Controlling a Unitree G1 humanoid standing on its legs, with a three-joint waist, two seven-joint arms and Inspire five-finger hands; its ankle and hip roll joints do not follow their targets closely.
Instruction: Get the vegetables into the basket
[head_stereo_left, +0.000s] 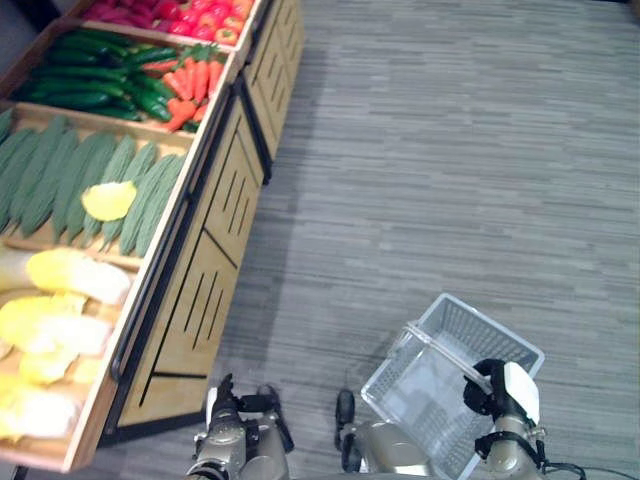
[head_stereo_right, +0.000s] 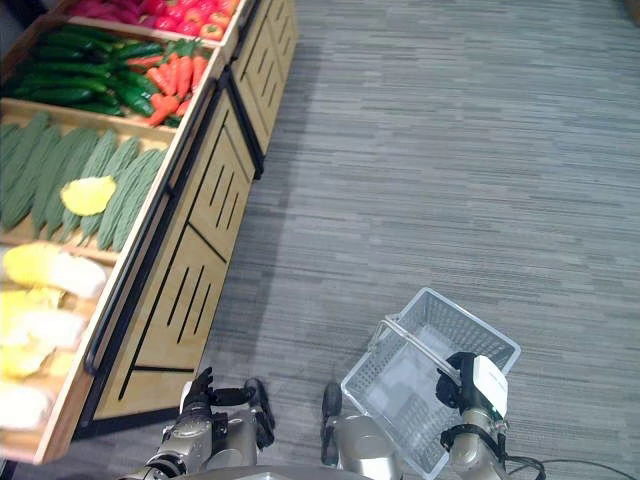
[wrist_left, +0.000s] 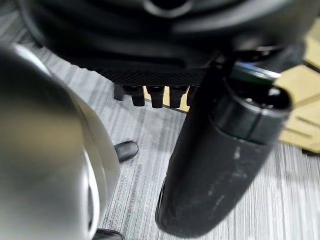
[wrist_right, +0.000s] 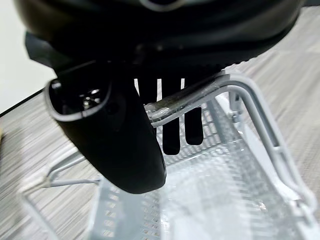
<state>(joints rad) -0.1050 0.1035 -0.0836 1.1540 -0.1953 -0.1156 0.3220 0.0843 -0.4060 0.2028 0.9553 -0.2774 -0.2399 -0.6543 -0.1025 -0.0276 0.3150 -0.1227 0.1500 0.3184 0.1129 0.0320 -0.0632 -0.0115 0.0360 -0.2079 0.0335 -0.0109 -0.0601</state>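
While grey floor (head_stereo_left: 450, 150) takes up most of the scene, a wooden produce stand (head_stereo_left: 215, 230) runs along the robot's left, split into bins. From far to near the bins hold red peppers (head_stereo_left: 190, 15), then cucumbers (head_stereo_left: 85, 75) beside carrots (head_stereo_left: 190, 85), then ridged green gourds (head_stereo_left: 70, 180) with one yellow piece (head_stereo_left: 108, 200) lying on them, then pale yellow cabbages (head_stereo_left: 60, 290) nearest the robot. All the vegetables lie in the stand, well apart from the basket (head_stereo_left: 430, 395). It is a pale grey plastic basket, low on the robot's right, with no vegetables visible inside. Its handle (wrist_right: 187, 97) passes between the fingers (wrist_right: 172, 135) and thumb of the right robot hand (wrist_right: 125, 140), which is hooked round it, holding the basket. Low on the robot's left, near the stand's base, the left robot hand (wrist_left: 220, 160) hangs over the floor, fingers fairly straight and holding nothing.
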